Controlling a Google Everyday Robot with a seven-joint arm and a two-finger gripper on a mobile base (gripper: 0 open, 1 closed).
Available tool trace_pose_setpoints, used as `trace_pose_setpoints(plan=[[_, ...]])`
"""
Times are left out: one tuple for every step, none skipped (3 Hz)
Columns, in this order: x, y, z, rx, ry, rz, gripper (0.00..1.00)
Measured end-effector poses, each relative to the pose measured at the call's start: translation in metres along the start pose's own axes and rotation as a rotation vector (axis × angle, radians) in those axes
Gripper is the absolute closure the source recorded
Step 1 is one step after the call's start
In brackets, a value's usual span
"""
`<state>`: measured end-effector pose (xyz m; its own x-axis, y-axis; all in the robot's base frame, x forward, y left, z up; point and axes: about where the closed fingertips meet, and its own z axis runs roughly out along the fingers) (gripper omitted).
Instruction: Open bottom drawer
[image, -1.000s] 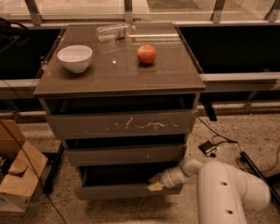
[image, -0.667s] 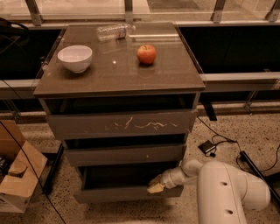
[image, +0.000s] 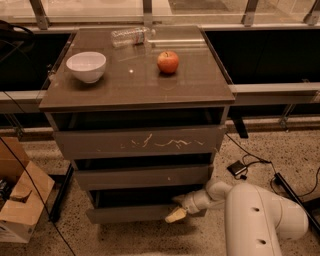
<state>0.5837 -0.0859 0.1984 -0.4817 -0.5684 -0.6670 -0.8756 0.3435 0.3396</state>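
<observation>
At the front of the bottom drawer (image: 130, 214), the gripper (image: 176, 215) rests — spread open.

On the glossy brown table (image: 145, 87): white bowl (image: 86, 66), upright, near the left edge. Red apple (image: 168, 62) right of centre, well apart from the bowl. Clear plastic bottle (image: 131, 36) lying on its side along the back edge. Below the front edge, a drawer front with white scratches (image: 140, 142); under that, a front with a tiny white speck (image: 142, 176). Off the left edge, on speckled floor (image: 280, 145), an open cardboard box (image: 20, 200). Off the right edge, black cables (image: 252, 159) and a small black adapter (image: 237, 168).
</observation>
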Motion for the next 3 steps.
trace_pose_setpoints(plan=[[-0.003, 0.001, 0.000, 0.000, 0.000, 0.000, 0.00], [0.002, 0.010, -0.001, 0.015, 0.033, -0.023, 0.00], [0.015, 0.018, 0.005, 0.011, 0.130, -0.050, 0.18]])
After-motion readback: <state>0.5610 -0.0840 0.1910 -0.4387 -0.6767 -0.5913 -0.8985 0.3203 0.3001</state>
